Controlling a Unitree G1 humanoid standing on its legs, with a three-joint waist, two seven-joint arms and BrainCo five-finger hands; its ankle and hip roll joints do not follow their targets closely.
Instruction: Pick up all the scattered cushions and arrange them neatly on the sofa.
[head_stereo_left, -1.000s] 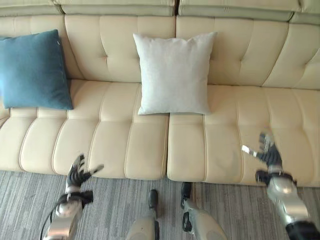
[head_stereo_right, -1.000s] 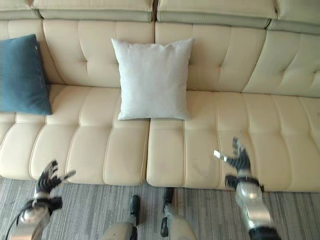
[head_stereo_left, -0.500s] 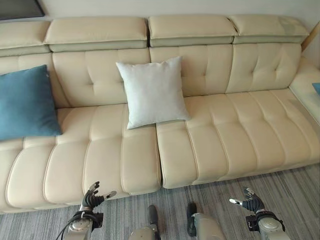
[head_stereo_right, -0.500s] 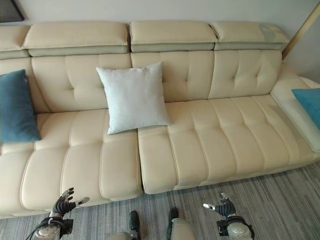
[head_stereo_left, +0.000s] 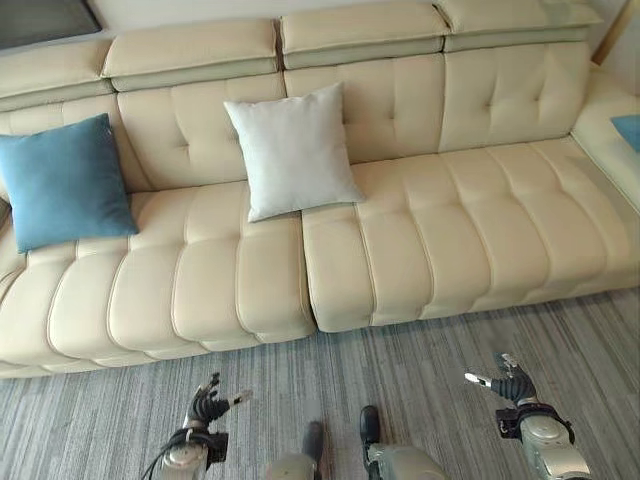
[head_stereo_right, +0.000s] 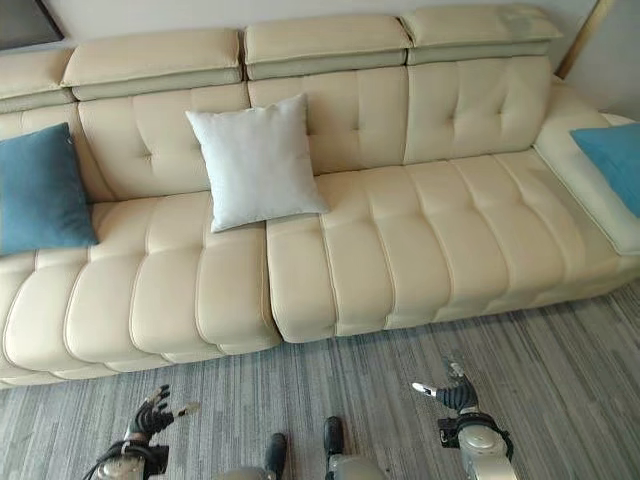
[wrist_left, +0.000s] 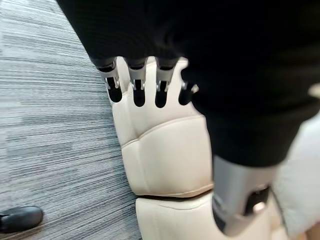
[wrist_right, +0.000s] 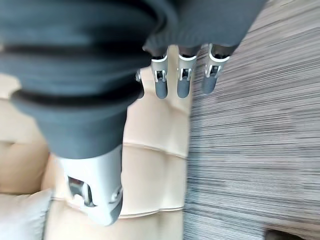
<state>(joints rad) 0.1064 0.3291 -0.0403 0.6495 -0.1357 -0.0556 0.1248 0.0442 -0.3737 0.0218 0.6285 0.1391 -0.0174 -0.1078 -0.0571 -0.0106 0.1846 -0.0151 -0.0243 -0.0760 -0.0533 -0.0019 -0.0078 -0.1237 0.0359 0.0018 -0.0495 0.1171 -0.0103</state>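
Note:
A pale grey cushion (head_stereo_left: 292, 151) leans upright against the backrest of the cream sofa (head_stereo_left: 420, 230), near its middle. A blue cushion (head_stereo_left: 62, 181) leans on the backrest at the sofa's left end. Another blue cushion (head_stereo_right: 612, 156) lies on the sofa's right armrest, partly cut off. My left hand (head_stereo_left: 204, 407) hangs low over the carpet at the lower left, open and holding nothing. My right hand (head_stereo_left: 509, 384) hangs over the carpet at the lower right, also open with nothing in it. Both hands are well short of the sofa's front edge.
Grey striped carpet (head_stereo_left: 400, 360) lies between me and the sofa. The sofa's right-hand seats (head_stereo_left: 500, 210) are bare. A dark shoe (wrist_left: 20, 218) shows on the carpet in the left wrist view.
The whole view has pulled back and shifted, so more carpet shows before the sofa and the far-right blue cushion has come into sight. The cushions have not moved; both hands stay open.

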